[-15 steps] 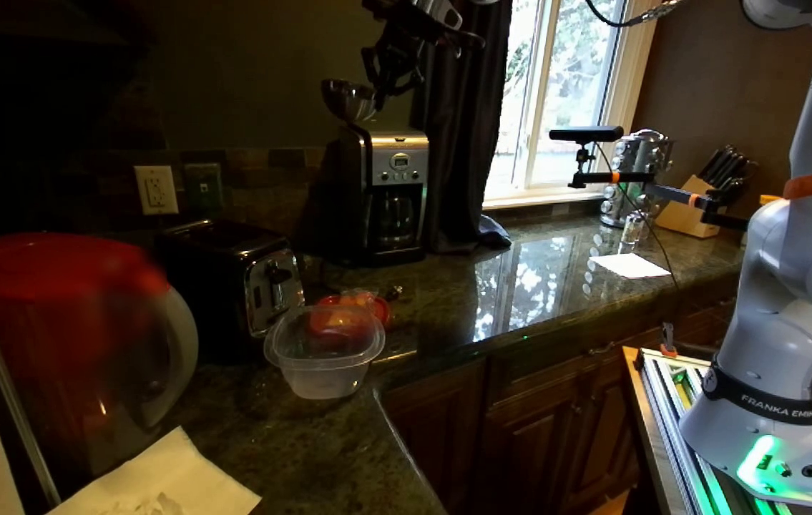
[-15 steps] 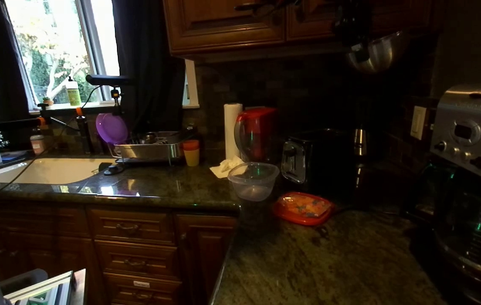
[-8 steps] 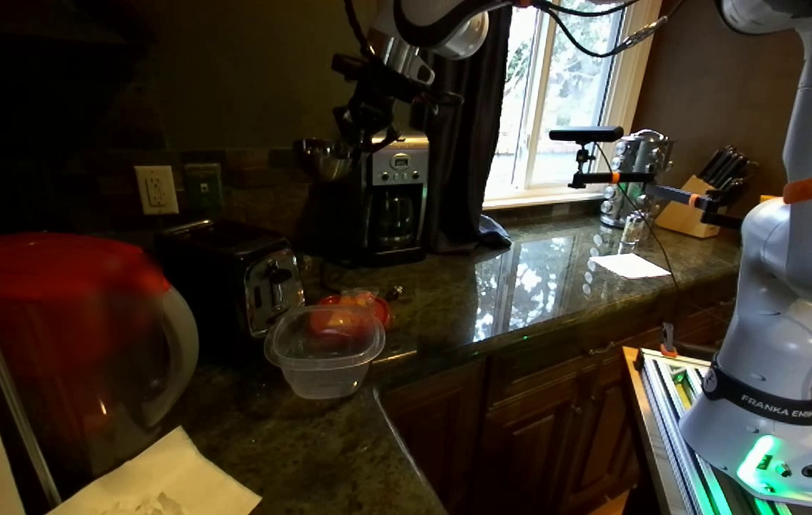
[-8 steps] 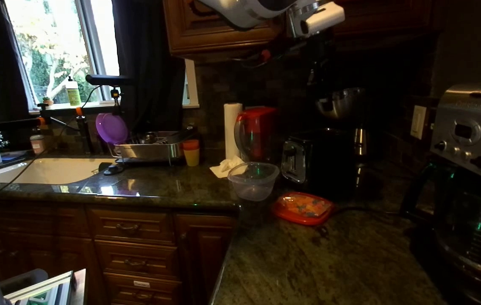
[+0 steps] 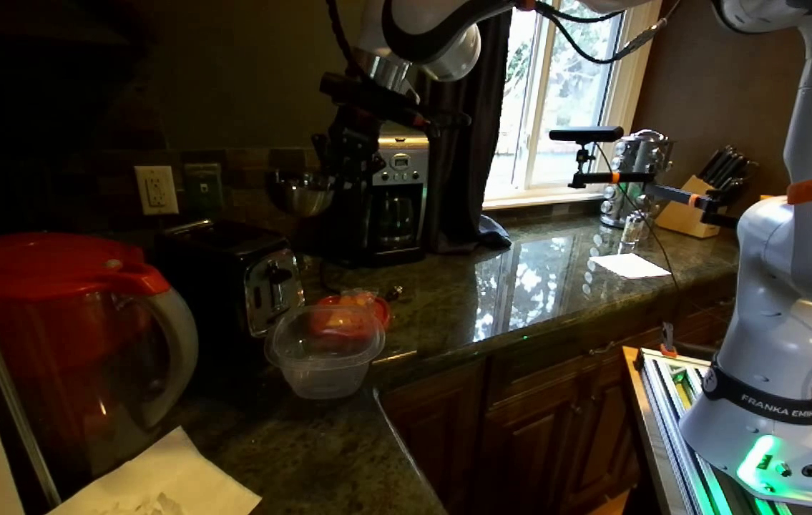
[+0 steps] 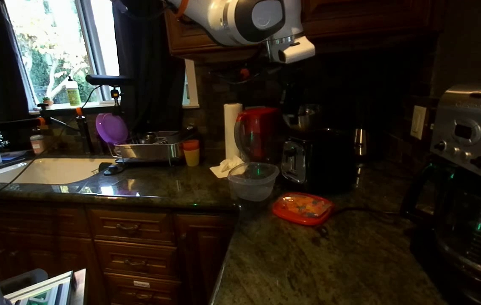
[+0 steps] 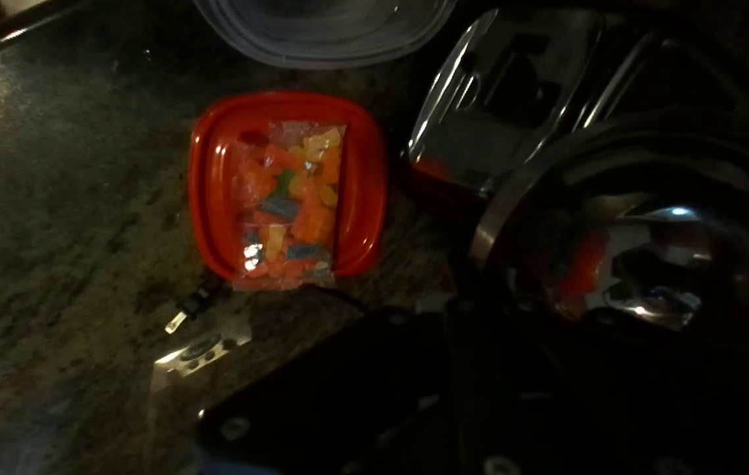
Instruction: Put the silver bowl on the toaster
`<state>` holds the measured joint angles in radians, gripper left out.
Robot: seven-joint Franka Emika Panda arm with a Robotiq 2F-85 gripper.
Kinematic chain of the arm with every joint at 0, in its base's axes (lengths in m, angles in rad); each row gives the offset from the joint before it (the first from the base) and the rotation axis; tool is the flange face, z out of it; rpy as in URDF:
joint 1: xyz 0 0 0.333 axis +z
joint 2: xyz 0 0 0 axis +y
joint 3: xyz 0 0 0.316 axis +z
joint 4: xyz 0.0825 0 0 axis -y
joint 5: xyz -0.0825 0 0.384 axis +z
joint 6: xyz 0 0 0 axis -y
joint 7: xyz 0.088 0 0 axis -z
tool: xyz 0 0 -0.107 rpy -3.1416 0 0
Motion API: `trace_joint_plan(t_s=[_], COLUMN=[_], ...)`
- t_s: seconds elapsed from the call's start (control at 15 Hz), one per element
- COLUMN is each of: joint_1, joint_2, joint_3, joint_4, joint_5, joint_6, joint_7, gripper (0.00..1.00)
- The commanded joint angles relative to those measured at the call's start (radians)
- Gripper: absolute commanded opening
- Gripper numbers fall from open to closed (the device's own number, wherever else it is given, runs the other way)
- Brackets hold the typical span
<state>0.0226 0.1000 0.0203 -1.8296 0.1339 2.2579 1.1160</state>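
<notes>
your gripper [image 7: 480, 280] is clamped on the right rim of the silver bowl [image 5: 302, 197], which hangs in the air to its left in an exterior view. further left, and lower, stands the toaster [image 5: 234, 279]; you probably need to carry the bowl left until it sits over the top, then lower. how they line up in depth, you cannot tell.
</notes>
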Motion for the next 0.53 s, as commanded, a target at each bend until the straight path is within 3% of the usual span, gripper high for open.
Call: trace_joint_plan(t_s=[0.0, 0.47], joint_1=[0.036, 0.066], joint_2=[-0.024, 0.009], joint_3=[0.032, 0.037], joint_4=[-0.042, -0.008], joint_5=[0.045, -0.001], joint_6=[0.087, 0.110], joint_7=[-0.088, -0.033], gripper=[0.01, 0.01])
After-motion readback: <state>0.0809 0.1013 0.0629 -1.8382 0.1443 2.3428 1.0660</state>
